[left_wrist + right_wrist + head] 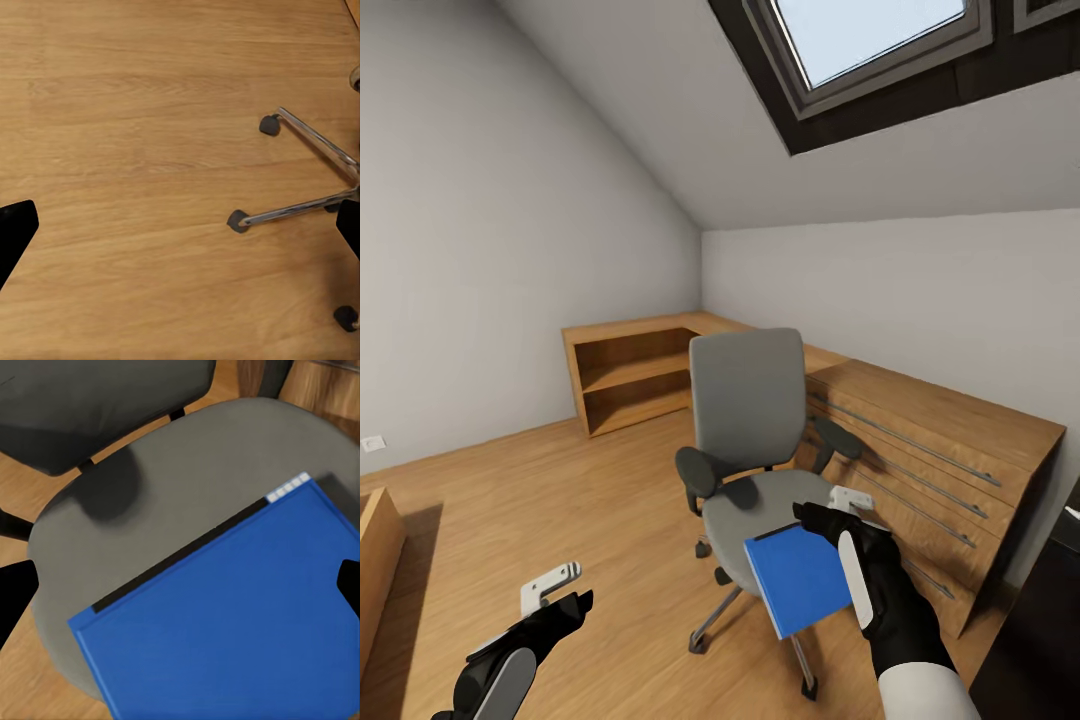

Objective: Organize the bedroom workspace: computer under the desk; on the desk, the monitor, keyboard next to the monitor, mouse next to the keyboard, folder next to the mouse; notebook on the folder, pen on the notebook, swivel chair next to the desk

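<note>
Folder (797, 579): one, flat, bright blue, thin, rectangular, with dark spine strip visible in right wrist view (232, 622). Overhangs front edge of seat of swivel chair (750, 420), tilted. Right gripper (838, 517) at folder's far corner, spread wide open above it, not gripping it. Left gripper (565, 592) spread wide, empty, above wooden floor (560, 480). Left wrist view adds chrome star base (300, 206) with black casters. Beyond: one wooden dresser (950, 440), one open shelf unit (630, 375).
</note>
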Robot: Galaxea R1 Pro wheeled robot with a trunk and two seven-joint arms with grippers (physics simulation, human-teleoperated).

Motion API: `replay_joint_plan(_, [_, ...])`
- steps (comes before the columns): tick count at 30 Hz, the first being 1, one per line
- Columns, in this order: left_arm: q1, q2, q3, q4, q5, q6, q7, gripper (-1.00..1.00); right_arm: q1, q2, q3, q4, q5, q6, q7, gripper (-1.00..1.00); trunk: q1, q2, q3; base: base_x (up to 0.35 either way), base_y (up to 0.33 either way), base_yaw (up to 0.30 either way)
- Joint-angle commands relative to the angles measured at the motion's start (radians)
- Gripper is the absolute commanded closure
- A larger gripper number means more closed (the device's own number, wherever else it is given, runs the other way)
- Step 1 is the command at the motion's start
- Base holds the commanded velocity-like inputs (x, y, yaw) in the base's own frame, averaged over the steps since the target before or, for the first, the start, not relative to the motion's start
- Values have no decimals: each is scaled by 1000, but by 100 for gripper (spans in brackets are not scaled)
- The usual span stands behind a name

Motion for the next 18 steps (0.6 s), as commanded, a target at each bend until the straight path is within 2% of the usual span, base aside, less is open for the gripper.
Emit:
replay_joint_plan(1, [-1,1,-2,-1,9,0,11,-100,-1,1,-2,-1,-3,5,-5,-100,0,-1,-1,-1,0,-2])
replay_joint_plan(12, [-1,2,-1,-23,7,-4,15,-100,-1,1,-6,-4,-13,12,-3,-100,0,-1,-1,0,0,0])
replay_joint_plan(14, [-1,2,-1,-30,7,-4,16,-100,0,1,-7,-21,-38,15,-2,-100,0,-1,-1,0,0,0])
replay_joint_plan(18, [-1,2,-2,-34,8,-4,19,-100,27,-4,-8,-75,-104,18,-1,-100,15,-29,-14,0,0,0])
